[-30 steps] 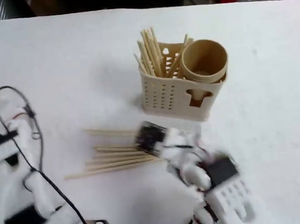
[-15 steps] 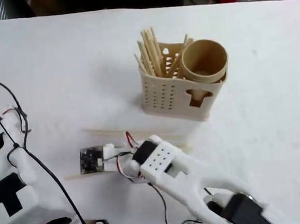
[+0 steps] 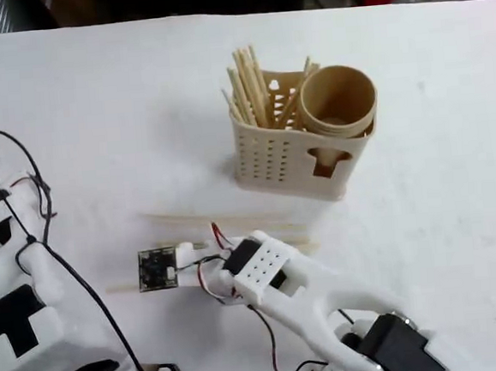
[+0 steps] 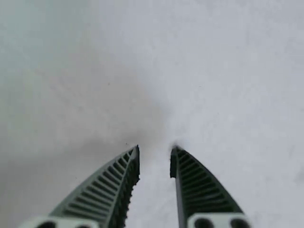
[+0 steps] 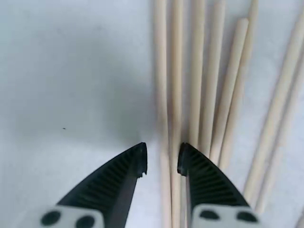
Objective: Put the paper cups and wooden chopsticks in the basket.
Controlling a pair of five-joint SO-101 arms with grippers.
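Judging by how things lie, the job is more than half done. The cream perforated plastic basket (image 3: 273,159) stands upright toward the far side of the white table (image 3: 95,103). The stacked tan paper cups (image 3: 337,99) sit in one of its compartments, and a bundle of pale wooden chopsticks (image 3: 247,84) stands on end beside them. No cup is left out on the table, so that part looks finished.

What is left is the loose wooden chopsticks (image 5: 197,80), lying flat and roughly parallel on the table in front of the basket, partly under the right arm (image 3: 277,278).

The right pincer (image 5: 161,159) is down over these sticks. Its jaws are narrowly parted and straddle one or two of them near the edge of the group, not yet clamped. The left pincer (image 4: 154,156) hangs over bare table with its jaws slightly apart and nothing between them.

Several sticks need collecting, so more than one trip to the basket seems likely.
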